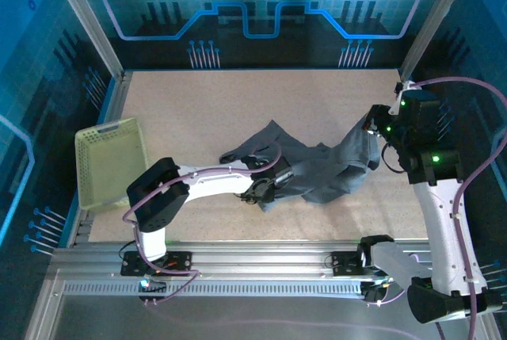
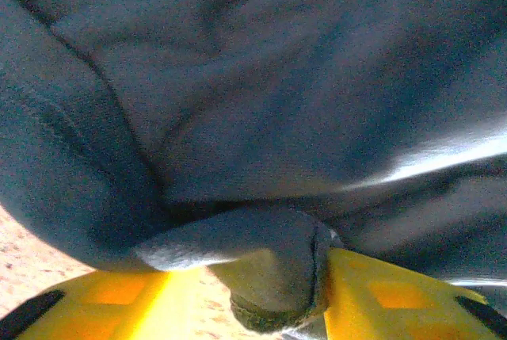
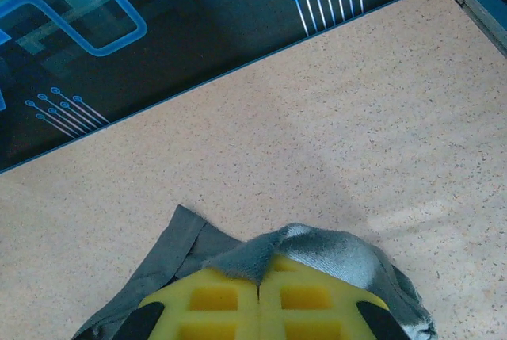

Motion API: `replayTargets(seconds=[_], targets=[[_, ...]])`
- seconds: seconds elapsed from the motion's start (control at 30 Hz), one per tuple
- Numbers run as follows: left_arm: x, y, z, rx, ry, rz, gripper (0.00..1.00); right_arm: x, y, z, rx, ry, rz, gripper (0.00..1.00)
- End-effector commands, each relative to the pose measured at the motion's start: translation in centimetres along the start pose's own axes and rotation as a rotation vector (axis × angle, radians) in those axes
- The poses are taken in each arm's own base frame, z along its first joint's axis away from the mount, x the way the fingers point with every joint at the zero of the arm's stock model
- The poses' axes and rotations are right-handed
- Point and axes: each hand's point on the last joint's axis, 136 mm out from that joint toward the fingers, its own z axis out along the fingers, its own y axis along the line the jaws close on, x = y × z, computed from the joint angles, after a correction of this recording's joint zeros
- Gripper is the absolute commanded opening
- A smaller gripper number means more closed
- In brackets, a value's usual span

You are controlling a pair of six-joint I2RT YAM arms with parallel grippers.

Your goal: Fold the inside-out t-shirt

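Yellow fingers [image 2: 388,296] of the left claw [image 2: 273,296] sit closest to the lens in the left wrist view, closing on a thick rolled fold of the shirt [image 2: 261,94] between them. From above, the shirt lies bunched at the middle-right of the worktop [image 1: 238,102], not spread flat. Its long axis runs across the worktop, from the left claw at the near-left end to the right claw [image 3: 260,280] at the far-right end, where the cloth rises off the surface. A loose flap reaches out on the far-left side. I cannot tell which end is collar and which is hem, because the crumpling hides it. The right claw is pressed together on a thin edge of the cloth, which drapes over its tips in the right wrist view.

Risks, as I judge them:
- The left claw's bite would take in a roll, likely several layers, so a pull could drag hidden cloth along and set a crooked crease.
- The right claw holds little cloth, so a hard tug apart could slip it free.
- Folding before the shirt is flattened would trap the bunching.
- The basket [image 1: 111,162] stands at the left edge, well apart, and poses little hazard.
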Motion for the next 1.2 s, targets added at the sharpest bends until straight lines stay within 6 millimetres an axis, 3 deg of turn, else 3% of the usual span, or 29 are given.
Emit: replayTargets(seconds=[0.0, 0.13, 0.3, 0.4, 0.5, 0.57, 0.67, 0.73, 0.8, 0.93, 1.07, 1.1, 1.17], targets=[[-0.3, 2.1, -0.3, -0.013, -0.026, -0.029, 0.31, -0.7, -0.3, -0.3, 0.016, -0.032, -0.012, 0.0], [-0.6, 4.0, -1.5, 0.057, -0.099, -0.074, 0.14, -0.7, -1.4, -0.1, 0.066, -0.026, 0.005, 0.0], [-1.8, 6.4, -4.3, 0.212, -0.235, -0.107, 0.03, -0.6, -4.3, -0.1, 0.197, -0.014, 0.066, 0.0], [-3.9, 8.4, -7.4, 0.359, -0.346, -0.13, 0.02, -1.2, -5.5, -0.4, 0.226, -0.038, 0.106, 0.0], [-7.4, 10.1, -13.7, 0.508, -0.537, -0.105, 0.08, -3.1, -4.1, -1.5, 0.132, -0.085, 0.129, 0.0], [-9.5, 10.2, -20.3, 0.599, -0.719, -0.022, 0.01, -4.9, -1.5, -3.6, 0.008, -0.146, 0.117, 0.0], [-10.5, 9.1, -29.0, 0.753, -0.921, 0.101, 0.0, -7.1, 0.3, -7.7, -0.073, -0.257, 0.107, 0.0], [-10.6, 8.6, -30.8, 0.809, -0.99, 0.132, 0.02, -7.9, 0.0, -10.0, -0.045, -0.323, 0.101, 0.0], [-11.3, 8.7, -28.6, 0.77, -0.963, 0.114, 0.06, -7.8, -1.4, -10.5, 0.027, -0.349, 0.097, 0.0], [-12.9, 10.7, -17.1, 0.564, -0.649, -0.06, 0.09, -5.0, -4.2, -7.4, 0.15, -0.25, 0.11, 0.0], [-11.7, 13.4, -7.3, 0.355, -0.305, -0.193, 0.1, -1.3, -4.5, -3.3, 0.106, -0.123, 0.126, 0.0], [-11.3, 13.7, -6.0, 0.322, -0.258, -0.201, 0.13, -0.6, -4.6, -2.5, 0.103, -0.097, 0.13, 0.0], [-10.8, 14.6, -4.3, 0.248, -0.214, -0.23, 0.35, 0.3, -4.6, -1.4, 0.095, -0.058, 0.131, 0.0]])
